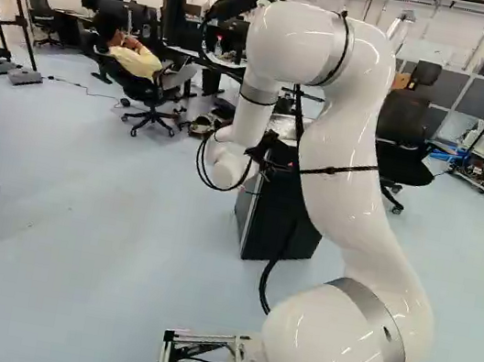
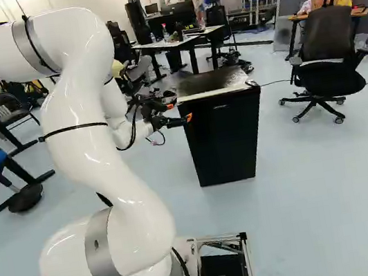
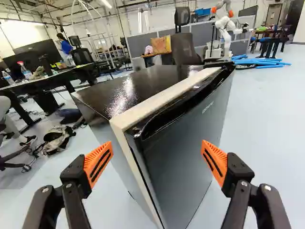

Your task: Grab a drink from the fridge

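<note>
One gripper (image 2: 180, 112): two fingers stand wide apart.
Black fridge (image 2: 221, 142): upright on the floor (image 2: 320, 200), ahead of the gripper.
Black chair (image 2: 326, 38): at the right of the right base view.

Robotics lab, another robot (image 3: 226, 39), desk (image 3: 43, 81), office chair (image 2: 326, 42)

"Which fridge do you see from your side?"

"I see one small, black, box-shaped fridge (image 2: 223, 139) of smooth material. It is standing upright on the floor, right of the middle in my right base view."

"And how is its door?"

"The flat dark door (image 3: 183, 152) looks closed to me. Behind its upper edge there runs a pale strip (image 3: 159, 98), and the black top (image 3: 138, 88) is shining."
</note>
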You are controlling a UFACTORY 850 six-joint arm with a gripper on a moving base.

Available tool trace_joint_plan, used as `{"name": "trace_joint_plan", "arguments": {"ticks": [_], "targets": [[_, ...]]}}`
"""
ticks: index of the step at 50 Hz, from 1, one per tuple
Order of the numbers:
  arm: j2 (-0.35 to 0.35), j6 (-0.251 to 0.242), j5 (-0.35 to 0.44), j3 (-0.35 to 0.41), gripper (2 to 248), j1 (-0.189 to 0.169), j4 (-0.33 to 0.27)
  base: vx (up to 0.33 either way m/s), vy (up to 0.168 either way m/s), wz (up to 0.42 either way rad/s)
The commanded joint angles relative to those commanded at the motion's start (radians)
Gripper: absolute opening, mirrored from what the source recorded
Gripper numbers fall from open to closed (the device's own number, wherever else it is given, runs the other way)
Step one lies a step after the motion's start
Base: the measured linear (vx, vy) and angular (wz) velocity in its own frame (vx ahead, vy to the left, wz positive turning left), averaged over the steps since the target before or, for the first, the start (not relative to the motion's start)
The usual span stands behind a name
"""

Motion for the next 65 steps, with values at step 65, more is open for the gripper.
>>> {"name": "trace_joint_plan", "arguments": {"ticks": [65], "targets": [[-0.006, 0.000, 0.000, -0.009, 247, -0.040, 0.000, 0.000, 0.000, 0.000]]}}
